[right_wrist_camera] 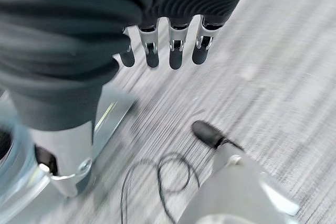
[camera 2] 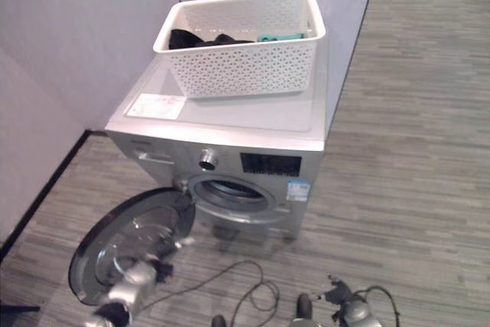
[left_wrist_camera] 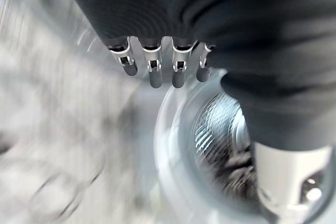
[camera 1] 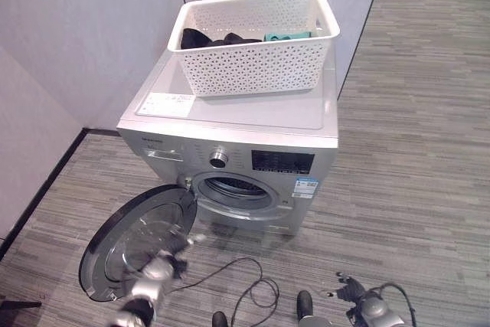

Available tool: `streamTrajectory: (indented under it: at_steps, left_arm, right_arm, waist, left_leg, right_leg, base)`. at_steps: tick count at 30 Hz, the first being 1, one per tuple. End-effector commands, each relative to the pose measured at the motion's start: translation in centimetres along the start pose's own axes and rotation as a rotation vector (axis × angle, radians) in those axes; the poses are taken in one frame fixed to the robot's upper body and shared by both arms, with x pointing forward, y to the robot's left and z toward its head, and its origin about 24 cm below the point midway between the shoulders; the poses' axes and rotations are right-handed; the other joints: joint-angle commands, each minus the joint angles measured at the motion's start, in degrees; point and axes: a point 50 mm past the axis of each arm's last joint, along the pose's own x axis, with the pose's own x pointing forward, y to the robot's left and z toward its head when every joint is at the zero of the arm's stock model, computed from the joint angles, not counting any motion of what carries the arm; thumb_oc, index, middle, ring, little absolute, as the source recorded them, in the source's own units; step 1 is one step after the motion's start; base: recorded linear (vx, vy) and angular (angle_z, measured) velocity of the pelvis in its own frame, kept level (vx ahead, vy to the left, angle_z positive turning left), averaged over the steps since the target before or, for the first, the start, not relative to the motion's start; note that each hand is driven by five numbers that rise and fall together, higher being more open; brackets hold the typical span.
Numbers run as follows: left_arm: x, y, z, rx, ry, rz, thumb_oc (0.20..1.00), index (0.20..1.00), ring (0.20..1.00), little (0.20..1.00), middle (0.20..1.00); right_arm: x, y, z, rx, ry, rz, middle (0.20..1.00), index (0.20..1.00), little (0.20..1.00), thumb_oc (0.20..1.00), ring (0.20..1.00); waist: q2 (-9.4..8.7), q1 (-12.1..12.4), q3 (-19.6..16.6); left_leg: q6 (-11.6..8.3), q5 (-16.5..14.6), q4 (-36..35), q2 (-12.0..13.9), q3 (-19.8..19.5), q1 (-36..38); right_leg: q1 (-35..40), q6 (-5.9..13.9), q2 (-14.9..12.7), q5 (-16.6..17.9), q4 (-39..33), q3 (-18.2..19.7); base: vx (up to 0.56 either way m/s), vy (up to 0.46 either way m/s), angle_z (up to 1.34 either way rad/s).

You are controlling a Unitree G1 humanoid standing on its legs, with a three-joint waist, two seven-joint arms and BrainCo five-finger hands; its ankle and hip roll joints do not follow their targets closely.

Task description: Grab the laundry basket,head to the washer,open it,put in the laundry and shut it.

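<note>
Nearest, at about 7 o'clock in the head views, the left hand [camera 1: 157, 269] hangs in front of the round washer door [camera 1: 138, 239], which stands swung wide open to the lower left of the machine. In its wrist view the fingers [left_wrist_camera: 155, 72] are straight and hold nothing, with the door's glass bowl past them. At about 5 o'clock the right hand [camera 1: 354, 290] hovers low over the grey striped floor [camera 1: 413, 189], well apart from the machine; its fingers [right_wrist_camera: 176, 51] also hang straight and empty.

Further on, at the centre, stands the silver washer [camera 1: 253, 124], its drum opening [camera 1: 233, 188] uncovered below a round dial [camera 1: 219, 158].

Farthest, at 12 o'clock, the white laundry basket [camera 1: 256, 63] sits on the washer's flat top towards the back. Inside it lies the laundry [camera 1: 210, 37], dark pieces beside one teal piece. Grey partition walls [camera 1: 84, 36] close off the corner behind.
</note>
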Motion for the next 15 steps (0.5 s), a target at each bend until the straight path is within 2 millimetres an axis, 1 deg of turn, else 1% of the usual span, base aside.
streamTrajectory:
  at_steps: [1, 2, 3, 4, 5, 6, 7, 9, 10, 11, 12, 13, 14, 15]
  left_arm:
    - [0.4, 2.0, -0.8, 0.033, 0.077, 0.033, 1.000, 1.000, 1.000, 1.000, 1.000]
    - [0.0, 1.3, -3.3, 0.051, 0.175, 0.028, 1.000, 1.000, 1.000, 1.000, 1.000]
    - [-0.4, 0.9, -4.6, 0.097, 0.223, 0.019, 1.000, 1.000, 1.000, 1.000, 1.000]
    - [-0.4, 0.9, -4.5, 0.097, 0.223, 0.020, 1.000, 1.000, 1.000, 1.000, 1.000]
    - [-0.8, 0.6, -5.9, 0.265, 0.277, 0.005, 1.000, 1.000, 1.000, 1.000, 1.000]
    - [-0.8, 0.6, -5.9, 0.265, 0.277, 0.005, 1.000, 1.000, 1.000, 1.000, 1.000]
    - [-1.1, 0.3, -6.7, 0.454, 0.300, -0.016, 1.000, 1.000, 1.000, 1.000, 1.000]
    - [-1.1, 0.3, -6.7, 0.456, 0.299, -0.017, 1.000, 1.000, 1.000, 1.000, 1.000]
    - [-1.8, 0.2, -8.1, 0.548, 0.358, -0.058, 1.000, 1.000, 1.000, 1.000, 1.000]
    - [-2.0, 0.3, -8.5, 0.557, 0.378, -0.070, 1.000, 1.000, 1.000, 1.000, 1.000]
    - [-2.4, 0.5, -9.2, 0.563, 0.403, -0.082, 1.000, 1.000, 1.000, 1.000, 1.000]
    - [-2.6, 0.7, -9.5, 0.562, 0.416, -0.081, 1.000, 1.000, 1.000, 1.000, 1.000]
    - [-3.0, 1.4, -10.1, 0.546, 0.450, -0.073, 1.000, 1.000, 1.000, 1.000, 1.000]
    - [-3.0, 1.3, -10.1, 0.548, 0.450, -0.075, 1.000, 1.000, 1.000, 1.000, 1.000]
  right_arm:
    - [0.3, -2.0, 0.4, 0.200, 0.010, -0.106, 1.000, 1.000, 1.000, 1.000, 1.000]
    - [0.2, -3.6, 0.4, 0.315, -0.001, -0.180, 1.000, 1.000, 1.000, 1.000, 1.000]
    - [0.1, -5.1, 0.6, 0.387, -0.016, -0.234, 1.000, 1.000, 1.000, 1.000, 1.000]
    - [0.1, -5.1, 0.6, 0.387, -0.016, -0.234, 1.000, 1.000, 1.000, 1.000, 1.000]
    - [-0.2, -7.4, 1.3, 0.446, -0.054, -0.321, 1.000, 1.000, 1.000, 1.000, 1.000]
    - [-0.2, -7.4, 1.3, 0.446, -0.055, -0.321, 1.000, 1.000, 1.000, 1.000, 1.000]
    - [-0.8, -10.1, 2.8, 0.483, -0.132, -0.413, 1.000, 1.000, 1.000, 1.000, 1.000]
    - [-0.8, -10.2, 2.7, 0.484, -0.131, -0.414, 1.000, 1.000, 1.000, 1.000, 1.000]
    - [-1.9, -13.0, 5.2, 0.506, -0.260, -0.508, 1.000, 1.000, 1.000, 1.000, 1.000]
    - [-2.3, -13.9, 5.8, 0.506, -0.300, -0.539, 1.000, 1.000, 1.000, 1.000, 1.000]
    - [-3.3, -15.5, 6.8, 0.509, -0.364, -0.589, 1.000, 1.000, 1.000, 1.000, 1.000]
    - [-4.0, -16.4, 7.3, 0.500, -0.404, -0.627, 1.000, 1.000, 1.000, 1.000, 1.000]
    - [-6.0, -18.9, 8.4, 0.488, -0.501, -0.723, 1.000, 1.000, 1.000, 1.000, 1.000]
    - [-6.0, -18.9, 8.4, 0.488, -0.500, -0.724, 1.000, 1.000, 1.000, 1.000, 1.000]
  waist:
    - [-3.50, -0.86, -0.24]
    - [-3.71, -1.42, -0.64]
    - [-3.86, -1.62, -0.60]
    - [-3.91, -1.58, -0.72]
    - [-4.22, -1.88, -0.85]
    - [-4.28, -1.83, -0.95]
    - [-4.88, -2.14, -0.93]
    - [-4.89, -1.96, -0.96]
    - [-5.36, -2.09, -0.81]
    - [-5.52, -2.08, -0.91]
    - [-5.78, -1.99, -1.02]
    - [-5.96, -1.84, -0.99]
    - [-6.12, -1.76, -1.09]
    - [-6.12, -1.72, -1.10]
  left_leg:
    - [0.98, -6.76, 0.59, -2.51, -1.03, 2.30]
    - [1.77, -7.26, 0.59, -3.62, -0.86, 2.40]
    - [2.32, -7.77, 0.59, -4.19, -0.52, 2.86]
    - [2.32, -7.63, 0.59, -4.25, -0.48, 2.64]
    - [3.23, -8.49, 0.59, -5.22, -0.27, 3.40]
    - [3.23, -8.33, 0.59, -5.29, -0.21, 3.19]
    - [4.19, -8.97, 0.59, -6.39, -0.04, 3.93]
    - [4.23, -9.00, 0.59, -6.46, 0.07, 3.93]
    - [5.16, -9.58, 0.59, -7.60, 0.19, 4.81]
    - [5.46, -9.74, 0.59, -8.02, 0.01, 5.06]
    - [5.82, -10.00, 0.59, -8.46, -0.15, 5.47]
    - [6.09, -10.15, 0.60, -8.78, -0.39, 5.82]
    - [6.55, -10.37, 0.69, -9.18, -1.02, 6.47]
    - [6.56, -10.38, 0.70, -9.20, -1.08, 6.47]
  right_leg:
    - [0.41, 4.36, -5.59, -1.88, 1.44, 3.22]
    - [-0.11, 4.79, -6.33, -1.44, 1.94, 4.01]
    - [-0.19, 5.15, -6.79, -1.30, 2.37, 4.62]
    - [-0.44, 5.13, -6.84, -1.19, 2.37, 4.69]
    - [-0.84, 5.69, -7.50, -0.95, 3.03, 5.53]
    - [-1.08, 5.67, -7.55, -0.81, 3.01, 5.62]
    - [-1.65, 6.26, -8.37, -0.40, 3.84, 6.67]
    - [-1.77, 6.30, -8.41, -0.42, 3.91, 6.83]
    - [-1.95, 6.84, -9.41, -0.24, 5.05, 7.60]
    - [-1.95, 6.86, -9.81, -0.18, 5.58, 7.78]
    - [-1.91, 7.04, -10.43, -0.20, 6.48, 7.79]
    - [-1.84, 7.07, -10.87, -0.43, 7.50, 7.80]
    - [-1.83, 6.92, -11.16, -1.02, 9.86, 7.66]
    - [-1.95, 6.92, -11.21, -1.21, 10.17, 7.66]
  base:
    - [0.00, 0.149, 0.01]
    - [0.00, 0.176, 0.01]
    - [-0.01, 0.140, -0.03]
    - [0.00, 0.140, -0.20]
    - [-0.01, 0.080, -0.23]
    - [-0.01, 0.168, -0.19]
    - [-0.01, 0.089, -0.06]
    - [-0.01, 0.099, -0.18]
    - [-0.01, 0.135, -0.28]
    - [0.00, 0.186, -0.27]
    - [0.01, 0.113, -0.11]
    - [0.02, 0.170, -0.01]
    - [0.01, 0.119, 0.05]
    - [0.03, 0.162, 0.17]
